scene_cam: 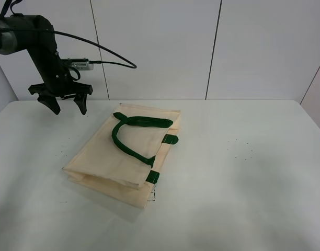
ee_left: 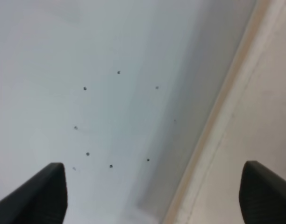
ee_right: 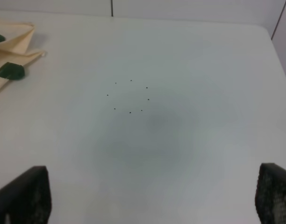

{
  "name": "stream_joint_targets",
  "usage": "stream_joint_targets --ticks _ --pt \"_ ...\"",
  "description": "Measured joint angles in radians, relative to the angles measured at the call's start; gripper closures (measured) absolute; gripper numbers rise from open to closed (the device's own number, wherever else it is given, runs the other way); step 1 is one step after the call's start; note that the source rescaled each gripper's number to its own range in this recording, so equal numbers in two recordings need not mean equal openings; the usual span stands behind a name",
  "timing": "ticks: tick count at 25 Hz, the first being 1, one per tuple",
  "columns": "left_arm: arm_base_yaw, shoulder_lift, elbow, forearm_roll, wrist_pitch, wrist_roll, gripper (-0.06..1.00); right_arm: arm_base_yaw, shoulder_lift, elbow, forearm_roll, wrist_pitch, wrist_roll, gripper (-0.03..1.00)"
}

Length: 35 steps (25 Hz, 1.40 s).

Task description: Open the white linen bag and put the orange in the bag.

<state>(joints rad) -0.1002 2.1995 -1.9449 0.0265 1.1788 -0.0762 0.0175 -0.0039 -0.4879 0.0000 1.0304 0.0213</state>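
The white linen bag [scene_cam: 123, 156] lies flat on the table, its dark green handles [scene_cam: 133, 137] folded on top. My left gripper [scene_cam: 66, 107] is open and empty, raised above the table's back left, just left of the bag. Its wrist view [ee_left: 152, 196] shows bare table and the bag's cream edge [ee_left: 246, 121]. My right gripper [ee_right: 150, 198] is open and empty over bare table; the bag's corner [ee_right: 12, 51] shows in its view. The right arm is out of the exterior high view. The orange is not in view.
The white table [scene_cam: 243, 172] has small rings of dark dots [scene_cam: 238, 149] right of the bag. A panelled wall [scene_cam: 202, 47] stands behind the table's far edge.
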Motion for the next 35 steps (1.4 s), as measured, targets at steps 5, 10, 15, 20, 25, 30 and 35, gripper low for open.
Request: stream_joint_targets --ticks 5,10,15,20,25,30,35 --pt "0.005 -0.068 0.109 -0.011 0.0 0.001 0.03 0.0 0.0 0.0 0.0 0.0 0.0 -0.03" --pt "0.008 -0.249 0.315 -0.01 -0.003 0.001 0.03 0.0 0.0 0.0 0.0 0.0 0.0 -0.03" --pt "0.008 -0.477 0.573 -0.01 -0.007 0.001 0.03 0.0 0.0 0.0 0.0 0.0 0.0 -0.03" --pt "0.008 -0.721 0.857 -0.01 -0.058 0.013 0.03 0.0 0.0 0.0 0.0 0.0 0.0 -0.03" --pt "0.008 -0.981 1.133 -0.013 -0.105 0.048 0.03 0.0 0.0 0.0 0.0 0.0 0.0 -0.03" --pt "0.008 -1.261 1.383 -0.014 -0.128 0.053 0.03 0.0 0.0 0.0 0.0 0.0 0.0 -0.03" --pt "0.008 -1.578 1.443 -0.016 -0.125 0.053 0.03 0.0 0.0 0.0 0.0 0.0 0.0 -0.03"
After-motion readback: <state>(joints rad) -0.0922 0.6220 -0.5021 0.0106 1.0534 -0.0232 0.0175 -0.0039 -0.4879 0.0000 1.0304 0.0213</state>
